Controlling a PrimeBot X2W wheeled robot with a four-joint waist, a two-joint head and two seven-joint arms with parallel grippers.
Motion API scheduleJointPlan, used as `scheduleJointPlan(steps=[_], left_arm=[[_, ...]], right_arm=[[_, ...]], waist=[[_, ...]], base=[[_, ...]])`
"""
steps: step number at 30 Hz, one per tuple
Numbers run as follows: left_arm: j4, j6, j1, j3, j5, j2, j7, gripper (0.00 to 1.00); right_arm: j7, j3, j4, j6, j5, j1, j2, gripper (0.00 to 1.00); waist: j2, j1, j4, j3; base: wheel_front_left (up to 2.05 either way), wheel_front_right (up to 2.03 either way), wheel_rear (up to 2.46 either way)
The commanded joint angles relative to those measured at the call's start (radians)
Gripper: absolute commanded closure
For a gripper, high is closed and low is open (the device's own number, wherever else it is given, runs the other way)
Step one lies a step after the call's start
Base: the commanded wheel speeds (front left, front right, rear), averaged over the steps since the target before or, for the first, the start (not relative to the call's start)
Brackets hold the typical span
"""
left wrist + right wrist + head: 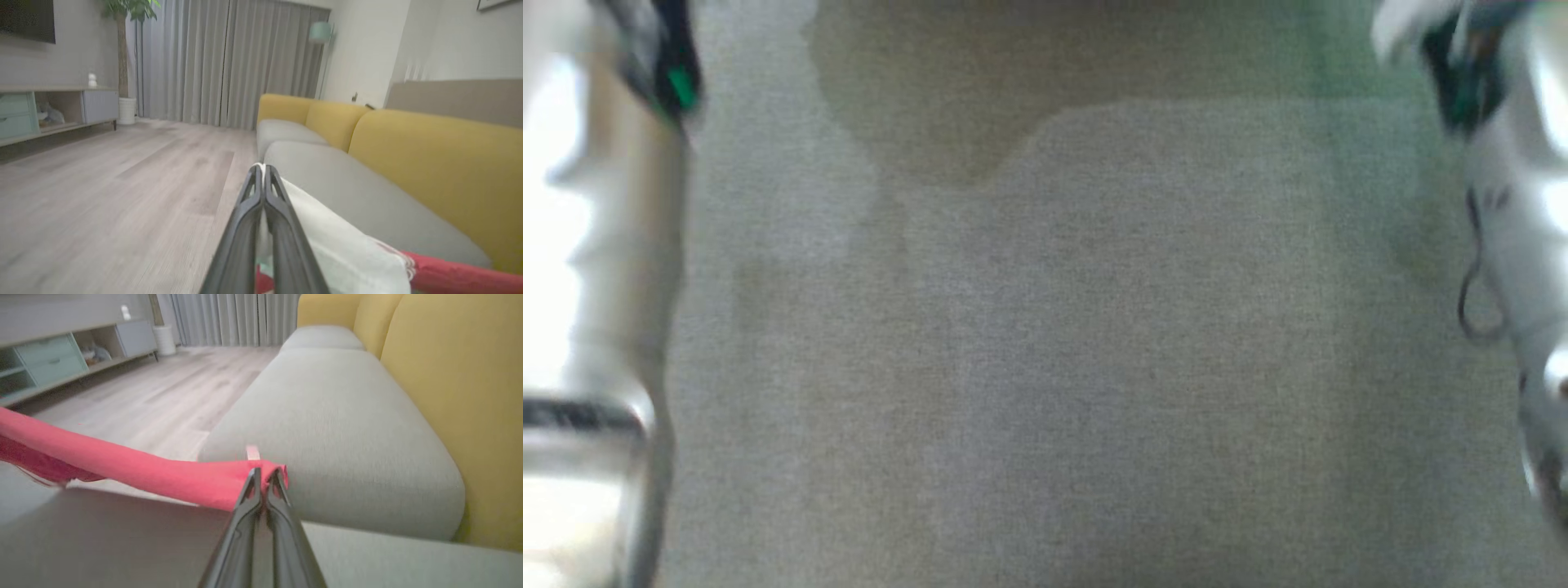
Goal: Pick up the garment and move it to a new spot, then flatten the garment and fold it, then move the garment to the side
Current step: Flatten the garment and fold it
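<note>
The garment (163,473) hangs in the air between the two arms, over the front of the grey seat cushion (335,428). The right gripper (266,471) is pinched tight on a corner of its red edge. That edge runs off taut toward 9 o'clock in the right wrist view. The left gripper (262,168) is likewise clamped on cloth, with a white fold caught between its tips and spilling toward 4 o'clock.

I judge this to be the carrying step: the piece is lifted and stretched, not yet laid down. The next move calls for lowering both ends together onto the cushion, keeping the edge taut so that it lands flat and ready for smoothing.

The left wrist view gives the garment's white part with red at 5 o'clock. It also shows the wooden floor (102,196) and the curtains (229,61) at 12 o'clock. The right wrist view gives the red hem and the yellow backrest (457,396) at 3 o'clock. The head view is blurred and looks straight down on grey upholstery. It has a pale left forearm (613,245) at 9 o'clock and a right forearm (1519,204) at 3 o'clock.
</note>
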Motion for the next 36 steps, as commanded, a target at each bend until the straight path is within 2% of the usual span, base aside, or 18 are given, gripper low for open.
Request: scheduleJointPlan(steps=[1,5,8,12,16,21,28,32,36], left_arm=[[-0.014,-0.005,0.039,-0.01,0.008,0.059,-0.011,1.0],[-0.028,-0.005,0.216,-0.112,-0.012,0.082,-0.015,1.0],[-0.068,-0.005,0.328,-0.213,-0.03,0.122,0.002,1.0],[-0.16,-0.006,0.448,-0.357,-0.052,0.205,0.06,1.0],[-0.266,-0.006,0.529,-0.437,-0.067,0.3,0.086,1.0],[-0.378,-0.006,0.606,-0.489,-0.095,0.378,0.148,1.0],[-0.623,-0.003,0.756,-0.553,-0.184,0.507,0.334,1.0],[-0.762,0.024,0.817,-0.564,-0.22,0.565,0.424,1.0],[-0.849,0.058,0.821,-0.562,-0.21,0.593,0.458,1.0]], right_arm=[[0.019,0.043,-0.011,-0.001,0.025,0.034,-0.003,1.0],[0.091,0.143,0.013,-0.001,0.098,0.149,-0.05,1.0],[0.163,0.218,-0.003,-0.001,0.165,0.225,-0.095,1.0],[0.261,0.315,-0.072,-0.001,0.266,0.318,-0.161,1.0],[0.359,0.398,-0.171,-0.001,0.372,0.405,-0.237,1.0],[0.43,0.46,-0.273,-0.001,0.468,0.493,-0.31,1.0],[0.527,0.509,-0.434,-0.001,0.606,0.64,-0.406,1.0],[0.561,0.509,-0.511,-0.001,0.652,0.695,-0.444,1.0],[0.573,0.488,-0.554,-0.001,0.657,0.71,-0.461,1.0]], waist=[[0.0,0.0001,0.01,-0.033],[0.0,0.0001,0.019,-0.097],[0.0,0.0001,0.022,-0.151],[0.0,0.0001,0.025,-0.222],[0.0,0.0001,0.024,-0.287],[0.0,0.0001,0.024,-0.345],[0.0,0.0001,0.024,-0.415],[0.0,0.0001,0.022,-0.42],[0.0,0.0001,0.018,-0.401]], base=[[0.0,0.0,0.0],[0.0,0.0,0.0],[0.0,0.0,0.0],[0.0,0.0,0.0],[0.0,0.0,0.0],[0.0,0.0,0.0],[0.0,0.0,0.0],[0.0,0.0,0.0],[0.0,0.0,0.0]])
